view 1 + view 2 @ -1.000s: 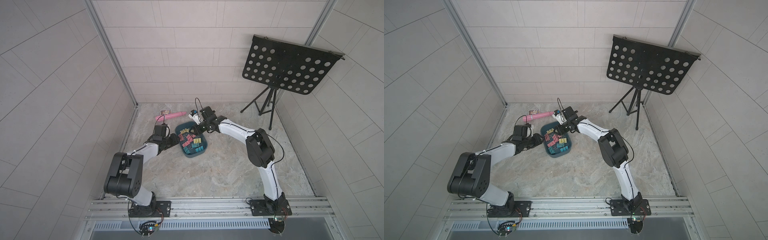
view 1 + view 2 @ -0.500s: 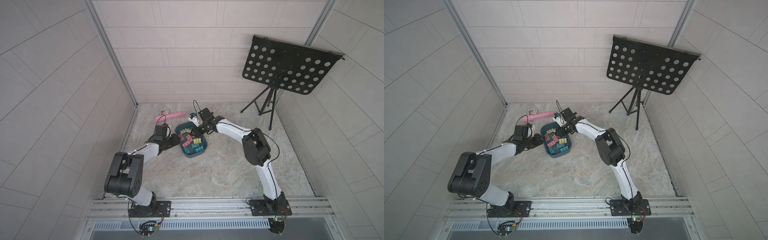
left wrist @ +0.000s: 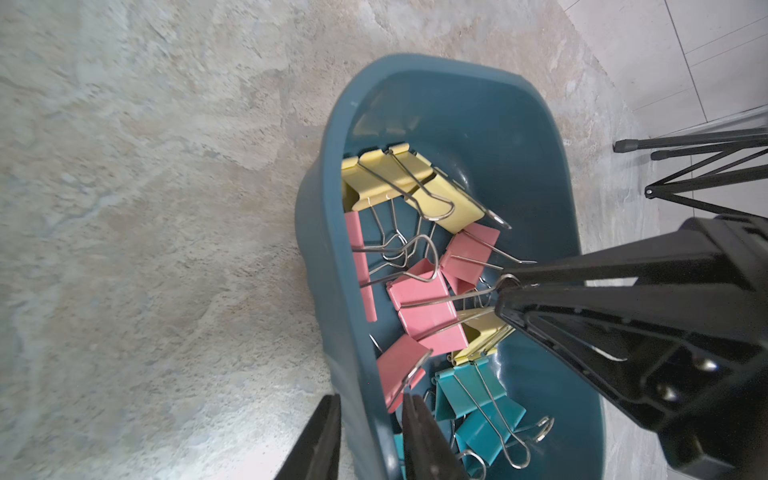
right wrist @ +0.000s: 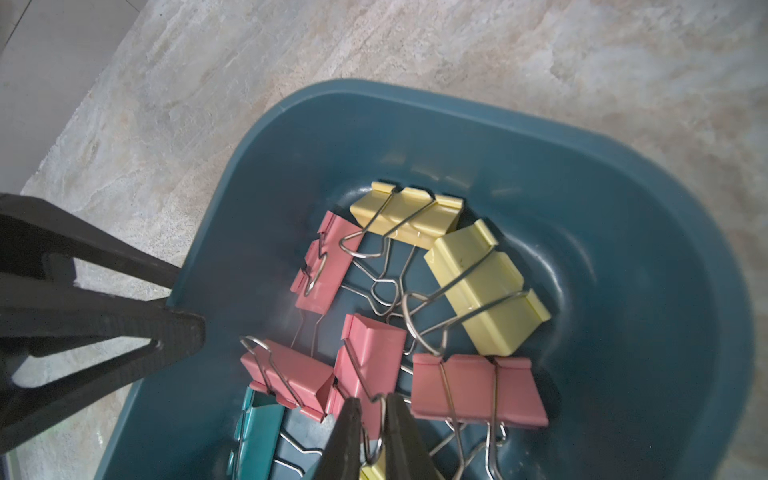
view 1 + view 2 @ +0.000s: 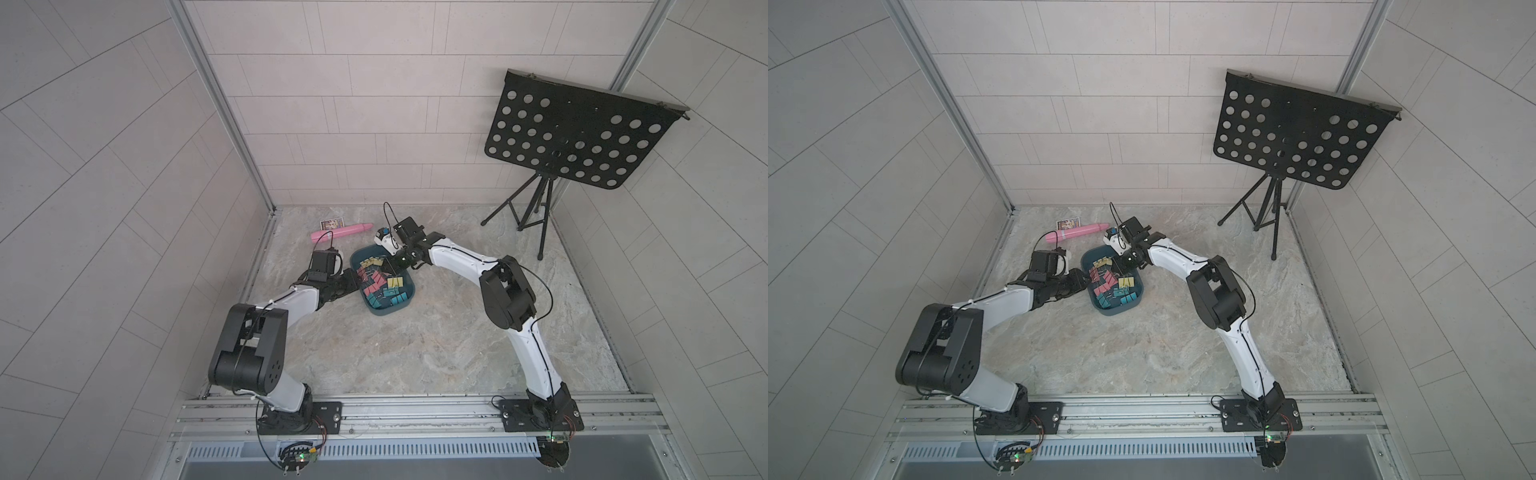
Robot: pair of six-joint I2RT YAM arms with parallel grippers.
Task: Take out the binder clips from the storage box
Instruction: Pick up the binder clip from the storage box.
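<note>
On the table (image 5: 415, 353), nearest the left arm, the left gripper (image 3: 370, 415) is clamped over the storage box (image 3: 320, 257) wall, one finger inside, one outside. Within it the binder clips (image 4: 478, 386) lie tangled. Rightward, the right gripper (image 4: 374, 407) is pinched tight on one wire handle (image 3: 453, 296). Clips look light, stiff, slick-bodied; that handle loop seems the surest hold, though neighbours may snag.

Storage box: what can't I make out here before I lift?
- Which clip the wire handle pinched in the right gripper belongs to: right wrist view, fingers and frame edge hide it.
- Number of binder clips in the storage box: too small in both top views, cropped in both wrist views.
</note>
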